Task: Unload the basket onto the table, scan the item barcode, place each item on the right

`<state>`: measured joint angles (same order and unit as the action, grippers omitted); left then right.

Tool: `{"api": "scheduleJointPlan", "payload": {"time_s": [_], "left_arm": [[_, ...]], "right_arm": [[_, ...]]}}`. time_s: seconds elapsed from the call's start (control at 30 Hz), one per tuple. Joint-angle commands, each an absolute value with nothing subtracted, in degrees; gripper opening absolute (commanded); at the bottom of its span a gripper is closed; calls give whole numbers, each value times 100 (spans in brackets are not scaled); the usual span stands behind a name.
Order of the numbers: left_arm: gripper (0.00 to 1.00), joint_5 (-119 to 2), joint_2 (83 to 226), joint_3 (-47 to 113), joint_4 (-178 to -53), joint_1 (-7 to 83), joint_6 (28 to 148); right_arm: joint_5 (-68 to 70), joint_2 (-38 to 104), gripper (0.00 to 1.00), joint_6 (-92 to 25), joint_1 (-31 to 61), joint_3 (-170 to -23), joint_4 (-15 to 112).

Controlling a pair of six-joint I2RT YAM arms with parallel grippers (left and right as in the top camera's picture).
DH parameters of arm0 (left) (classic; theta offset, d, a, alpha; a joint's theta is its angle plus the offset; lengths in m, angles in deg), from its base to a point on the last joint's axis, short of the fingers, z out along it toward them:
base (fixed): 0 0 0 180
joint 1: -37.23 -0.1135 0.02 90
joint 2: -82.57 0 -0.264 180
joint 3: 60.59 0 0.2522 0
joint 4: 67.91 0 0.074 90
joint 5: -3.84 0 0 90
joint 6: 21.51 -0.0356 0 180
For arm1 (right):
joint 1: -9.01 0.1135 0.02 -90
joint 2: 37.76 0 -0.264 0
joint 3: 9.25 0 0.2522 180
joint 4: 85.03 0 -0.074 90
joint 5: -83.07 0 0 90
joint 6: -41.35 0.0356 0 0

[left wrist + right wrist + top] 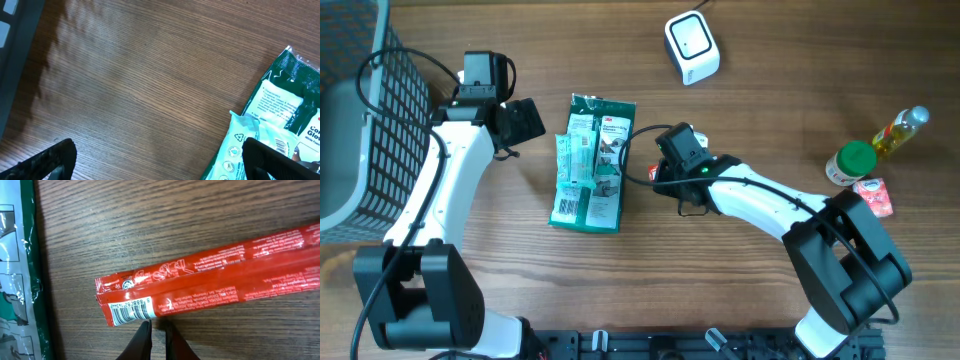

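Note:
A long red snack packet [215,275] lies flat on the wood table, with its white barcode patch [131,311] facing up at its left end. My right gripper [157,329] is shut to a thin slit. Its tips rest at the packet's lower edge just right of the barcode, with nothing between them. In the overhead view the right arm covers this packet. The white scanner [692,45] stands at the back of the table. My left gripper [160,162] is open over bare wood, its right finger above the corner of a green glove pack [280,115].
The green glove pack [592,165] lies between the two arms. A dark wire basket [360,130] stands at the far left. At the right edge are a green-lidded jar [848,163], a small oil bottle [900,130] and a small red packet [875,197].

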<state>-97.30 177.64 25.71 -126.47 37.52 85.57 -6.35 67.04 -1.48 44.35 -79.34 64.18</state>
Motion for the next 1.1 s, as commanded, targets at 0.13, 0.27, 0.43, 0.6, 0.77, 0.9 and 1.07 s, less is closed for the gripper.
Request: {"api": "scheduleJointPlan", "payload": {"time_s": [0.13,0.27,0.43,0.6,0.77,0.9,1.07], "left_arm": [[100,-9780,17810,2544,-12645,3737,8566],[100,-9780,17810,2544,-12645,3737,8564],[100,-9780,17810,2544,-12645,3737,8564],[100,-9780,17810,2544,-12645,3737,8566],[100,-9780,17810,2544,-12645,3737,8566],[100,-9780,17810,2544,-12645,3737,8566],[100,-9780,17810,2544,-12645,3737,8566]], "right_arm": [[-652,6894,12,-25,4441,-7875,6647],[-648,7176,11,91,4441,-7875,7043],[-412,7324,16,185,4441,-7882,7609],[187,7106,28,-589,4306,-8144,7808],[231,6019,28,-976,3731,-8151,7003],[205,5176,46,-1533,3060,-8151,5989],[202,5101,49,-2008,2467,-8146,5146]]}}
